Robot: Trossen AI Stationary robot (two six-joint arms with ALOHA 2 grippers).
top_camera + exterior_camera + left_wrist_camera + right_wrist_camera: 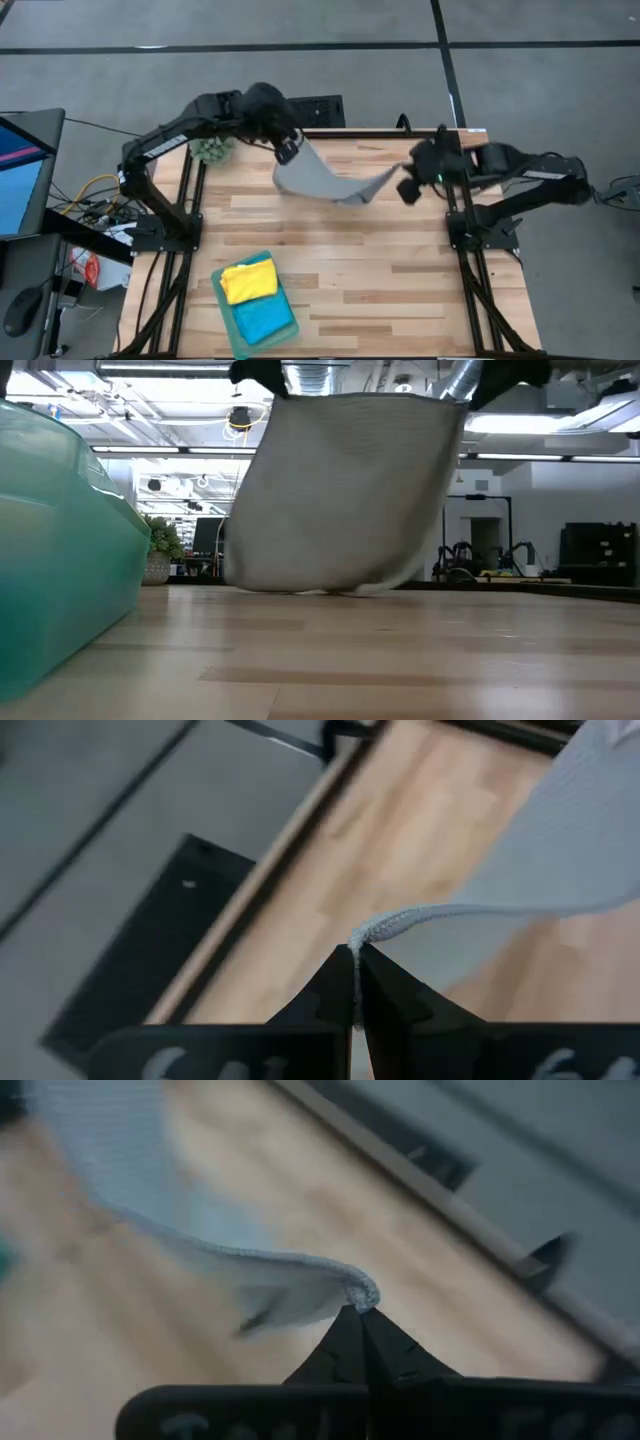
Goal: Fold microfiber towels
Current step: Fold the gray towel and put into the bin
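Observation:
A light grey microfiber towel (325, 180) hangs spread between my two grippers over the far middle of the table. My left gripper (290, 150) is shut on its upper left corner, and my right gripper (408, 186) is shut on its upper right corner. In the low view the towel (345, 490) hangs as a wide sheet, and its lower edge (320, 588) reaches down to the table top. A yellow towel (249, 281) and a bright blue towel (263, 318) lie folded in a teal bin (222, 300). My left gripper pinches the grey towel's corner (360, 934) between its two fingers, right at their free ends. The fingers slant down from the far left. The towel hangs below them, sagging toward the other gripper. My right gripper pinches the opposite corner (360, 1293) at the free ends of its two fingers, slanting down from the table's right. The hem curls over just beyond the fingers. The cloth sags from here toward the left gripper.
A fuzzy green plant ball (212, 150) sits at the far left corner, close to my left arm. The teal bin (60, 550) stands at the near left. Bare wooden table (400, 280) stretches across the middle and near right.

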